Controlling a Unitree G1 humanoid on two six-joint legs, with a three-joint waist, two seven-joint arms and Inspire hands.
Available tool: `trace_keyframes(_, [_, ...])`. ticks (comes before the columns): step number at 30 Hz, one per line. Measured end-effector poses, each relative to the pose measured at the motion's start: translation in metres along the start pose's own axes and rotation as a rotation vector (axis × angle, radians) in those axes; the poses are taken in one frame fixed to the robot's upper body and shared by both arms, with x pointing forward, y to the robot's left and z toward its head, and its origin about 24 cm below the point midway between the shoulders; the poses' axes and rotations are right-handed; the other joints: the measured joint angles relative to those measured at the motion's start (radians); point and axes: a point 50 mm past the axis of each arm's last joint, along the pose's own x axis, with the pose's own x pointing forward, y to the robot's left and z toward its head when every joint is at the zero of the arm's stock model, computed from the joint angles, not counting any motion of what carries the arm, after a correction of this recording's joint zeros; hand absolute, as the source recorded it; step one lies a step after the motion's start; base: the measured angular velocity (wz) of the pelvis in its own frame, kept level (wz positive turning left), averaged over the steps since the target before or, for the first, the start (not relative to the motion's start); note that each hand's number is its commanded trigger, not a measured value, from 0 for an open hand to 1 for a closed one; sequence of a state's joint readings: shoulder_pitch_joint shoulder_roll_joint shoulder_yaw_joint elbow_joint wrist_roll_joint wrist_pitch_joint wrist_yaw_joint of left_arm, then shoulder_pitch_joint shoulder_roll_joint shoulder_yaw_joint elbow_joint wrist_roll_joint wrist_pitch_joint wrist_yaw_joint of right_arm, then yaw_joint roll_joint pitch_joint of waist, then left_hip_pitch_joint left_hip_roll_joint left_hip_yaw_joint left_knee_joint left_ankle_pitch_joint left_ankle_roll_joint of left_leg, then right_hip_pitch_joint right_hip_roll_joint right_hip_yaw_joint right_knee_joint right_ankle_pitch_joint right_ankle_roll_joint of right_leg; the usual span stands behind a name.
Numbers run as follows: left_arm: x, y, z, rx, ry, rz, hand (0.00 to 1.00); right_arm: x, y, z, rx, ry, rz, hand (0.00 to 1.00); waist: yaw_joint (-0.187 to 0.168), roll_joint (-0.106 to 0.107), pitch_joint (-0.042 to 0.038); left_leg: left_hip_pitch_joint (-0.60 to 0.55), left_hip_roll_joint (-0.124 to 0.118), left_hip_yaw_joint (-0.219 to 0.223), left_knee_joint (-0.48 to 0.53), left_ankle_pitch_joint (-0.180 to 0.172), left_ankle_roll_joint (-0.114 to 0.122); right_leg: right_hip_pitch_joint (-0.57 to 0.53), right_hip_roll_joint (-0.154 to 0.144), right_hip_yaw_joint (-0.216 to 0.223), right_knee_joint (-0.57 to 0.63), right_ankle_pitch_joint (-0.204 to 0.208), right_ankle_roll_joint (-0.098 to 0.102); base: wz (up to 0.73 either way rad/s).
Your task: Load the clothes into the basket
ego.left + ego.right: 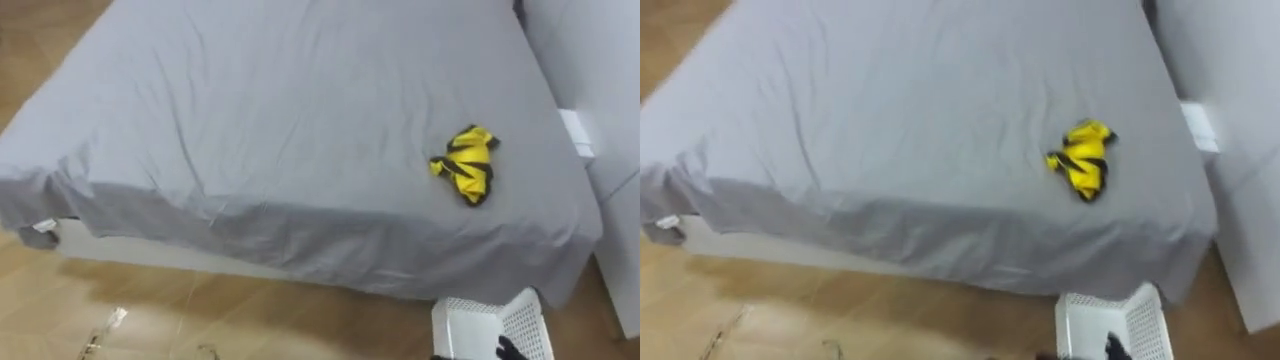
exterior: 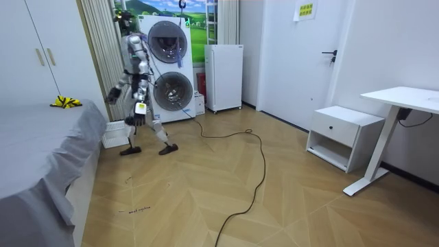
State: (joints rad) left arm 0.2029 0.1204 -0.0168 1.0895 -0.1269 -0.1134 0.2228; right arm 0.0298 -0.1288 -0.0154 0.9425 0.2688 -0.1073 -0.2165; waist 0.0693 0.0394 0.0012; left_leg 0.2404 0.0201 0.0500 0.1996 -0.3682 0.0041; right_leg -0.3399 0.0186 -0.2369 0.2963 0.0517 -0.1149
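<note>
Your robot has a silver-grey torso and limbs, dark head and dark feet; the right hand (image 1: 510, 349) shows black at five o'clock; a dark cable trails behind.

A small yellow garment (image 1: 465, 163) with black stripes lies crumpled in a loose heap at the centre right of the eye views. It rests on the grey sheet (image 1: 250, 120), close to the sheet's near edge. In the room view it shows as a small yellow heap at the far left. The white basket (image 1: 490, 325) has perforated plastic walls and sits at the bottom right of the eye views, cut off by the lower edge. It is below the garment and well apart from it.
</note>
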Motion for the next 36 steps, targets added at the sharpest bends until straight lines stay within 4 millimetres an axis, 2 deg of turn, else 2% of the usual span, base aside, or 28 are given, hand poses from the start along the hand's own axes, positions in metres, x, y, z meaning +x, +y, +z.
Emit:
trace_keyframes(1, [-0.003,0.004,-0.011,0.008,0.028,0.007,0.0,0.003,0.003,0.016,0.004,-0.061,-0.002,0.0,0.004,0.034,0.0024,0.015,0.031,0.005,0.007,-0.006,-0.027,0.006,0.024,-0.015,0.045,-0.027,-0.005,-0.16])
trace_keyframes(2, [-0.003,0.005,-0.014,0.012,0.036,0.011,0.0,0.004,0.005,0.024,0.004,-0.086,0.0,0.0,0.005,0.044,0.0041,0.022,0.04,0.008,0.015,0.0,-0.049,0.005,0.028,-0.014,0.071,-0.043,-0.008,-0.1])
trace_keyframes(3, [-0.003,0.008,-0.015,0.009,0.038,0.019,0.0,0.005,0.008,0.035,-0.005,-0.127,0.004,0.0,0.009,0.044,0.0082,0.02,0.044,0.013,0.043,0.017,-0.093,0.005,0.026,0.009,0.112,-0.075,-0.012,0.23])
trace_keyframes(4, [-0.003,0.01,-0.011,0.009,0.02,0.023,0.0,0.005,0.009,0.04,-0.003,-0.145,0.007,0.0,0.006,0.038,0.0122,0.007,0.063,0.023,0.017,0.019,-0.097,0.005,0.021,0.031,0.149,-0.099,-0.009,0.46])
trace_keyframes(5, [-0.002,0.011,-0.007,0.008,0.001,0.025,0.0,0.004,0.008,0.041,0.003,-0.152,0.007,0.0,0.0,0.041,0.0111,-0.003,0.068,0.038,0.007,0.018,-0.091,0.006,0.02,0.028,0.173,-0.114,-0.002,0.6])
trace_keyframes(6, [-0.001,0.014,-0.001,0.004,-0.028,0.034,0.0,0.003,0.009,0.041,0.008,-0.157,0.018,0.0,0.004,0.029,0.0079,-0.003,0.072,0.068,0.047,0.026,-0.086,0.011,0.016,-0.006,0.213,-0.156,0.001,0.38])
trace_keyframes(7, [0.0,0.016,0.001,0.0,-0.036,0.04,0.0,0.002,0.011,0.043,0.011,-0.163,0.029,0.0,0.01,0.02,0.008,-0.004,0.073,0.08,0.077,0.027,-0.087,0.017,0.015,-0.026,0.218,-0.176,-0.001,-0.15])
trace_keyframes(8, [-0.001,0.019,-0.004,-0.002,-0.019,0.051,0.0,0.002,0.016,0.046,0.012,-0.174,0.046,0.0,0.032,0.015,0.0086,-0.017,0.079,0.092,0.161,0.027,-0.087,0.056,0.02,-0.073,0.178,-0.203,-0.018,-0.74])
trace_keyframes(9, [-0.004,0.019,-0.013,-0.004,0.007,0.053,0.0,0.002,0.019,0.054,0.011,-0.201,0.057,0.0,0.036,0.016,0.0071,-0.056,0.104,0.087,0.287,0.034,-0.093,0.098,0.028,-0.111,0.134,-0.212,-0.036,-1.01])
trace_keyframes(10, [-0.006,0.02,-0.02,-0.003,0.036,0.055,0.0,0.001,0.019,0.056,0.007,-0.211,0.057,0.0,0.032,0.018,0.0074,-0.094,0.117,0.087,0.399,0.075,-0.096,0.137,0.041,-0.13,0.091,-0.217,-0.046,-0.75])
trace_keyframes(11, [-0.008,0.021,-0.026,-0.002,0.055,0.057,0.0,0.001,0.019,0.056,0.003,-0.21,0.053,0.0,0.028,0.017,0.0069,-0.108,0.121,0.087,0.445,0.104,-0.091,0.159,0.046,-0.13,0.071,-0.218,-0.048,-0.32])
trace_keyframes(12, [-0.009,0.022,-0.032,0.006,0.079,0.059,0.0,0.001,0.018,0.055,-0.01,-0.209,0.044,0.0,0.007,0.01,0.0043,-0.128,0.124,0.087,0.49,0.126,-0.089,0.193,0.048,-0.119,0.044,-0.224,-0.046,-0.03])
trace_keyframes(13, [-0.009,0.022,-0.032,0.009,0.083,0.058,0.0,0.001,0.018,0.055,-0.02,-0.212,0.037,0.0,-0.003,0.007,0.0044,-0.142,0.124,0.088,0.496,0.119,-0.086,0.204,0.048,-0.109,0.038,-0.227,-0.045,-0.04])
trace_keyframes(16, [-0.011,0.023,-0.036,0.024,0.107,0.057,0.0,0.0,0.017,0.061,-0.04,-0.24,0.009,0.0,-0.007,-0.002,0.0051,-0.271,0.122,0.112,0.493,0.035,-0.065,0.238,0.048,-0.048,0.027,-0.243,-0.043,-0.43])
trace_keyframes(17, [-0.011,0.023,-0.037,0.025,0.114,0.059,0.0,0.0,0.017,0.061,-0.043,-0.244,0.007,0.0,-0.006,-0.003,0.0049,-0.292,0.12,0.111,0.477,0.028,-0.063,0.24,0.046,-0.038,0.028,-0.247,-0.042,-0.46])
trace_keyframes(18, [-0.012,0.024,-0.041,0.031,0.128,0.059,0.0,0.0,0.017,0.064,-0.06,-0.259,0.003,0.0,-0.007,-0.015,0.0101,-0.333,0.109,0.103,0.424,0.026,-0.059,0.24,0.038,-0.021,0.03,-0.255,-0.038,-0.44])
trace_keyframes(20, [-0.014,0.023,-0.047,0.056,0.151,0.055,0.0,0.0,0.016,0.069,-0.072,-0.279,-0.025,0.0,-0.004,-0.014,0.0078,-0.382,0.088,0.099,0.297,0.043,-0.064,0.239,0.027,0.012,0.03,-0.258,-0.026,-0.47])
trace_keyframes(21, [-0.016,0.023,-0.05,0.064,0.161,0.054,0.0,0.0,0.015,0.071,-0.084,-0.29,-0.042,0.0,0.007,-0.011,0.0053,-0.404,0.077,0.096,0.223,0.117,-0.044,0.235,0.025,0.037,0.033,-0.26,-0.018,-0.57])
trace_keyframes(22, [-0.017,0.024,-0.054,0.068,0.176,0.055,0.0,0.0,0.016,0.072,-0.102,-0.298,-0.054,0.0,0.015,-0.01,-0.0069,-0.396,0.06,0.079,0.187,0.162,-0.029,0.235,0.018,0.061,0.028,-0.259,-0.008,-0.51])
trace_keyframes(26, [-0.016,0.022,-0.052,0.075,0.176,0.041,0.0,-0.001,0.013,0.082,-0.111,-0.348,-0.086,0.0,0.012,-0.017,-0.003,-0.355,0.021,0.081,0.103,0.193,-0.016,0.239,-0.002,0.069,-0.001,-0.252,0.009,-0.05])
trace_keyframes(31, [-0.013,0.02,-0.045,0.082,0.174,0.023,0.0,0.001,0.012,0.098,-0.091,-0.397,-0.147,0.0,0.006,-0.034,0.0088,-0.369,0.015,0.072,0.075,0.197,-0.014,0.234,-0.007,0.06,-0.028,-0.255,0.016,0.08])
trace_keyframes(34, [-0.008,0.019,-0.035,0.101,0.157,0.017,0.0,0.006,0.012,0.107,-0.09,-0.396,-0.156,0.0,0.005,-0.035,0.0115,-0.388,0.007,0.051,0.074,0.199,-0.014,0.23,-0.009,0.037,-0.041,-0.254,0.016,0.24])
trace_keyframes(36, [-0.003,0.014,-0.023,0.122,0.13,0.0,0.0,0.009,0.013,0.124,-0.101,-0.431,-0.161,0.0,0.016,-0.033,0.0103,-0.425,0.005,0.047,0.076,0.201,-0.014,0.195,-0.011,0.033,-0.038,-0.254,0.017,0.06])
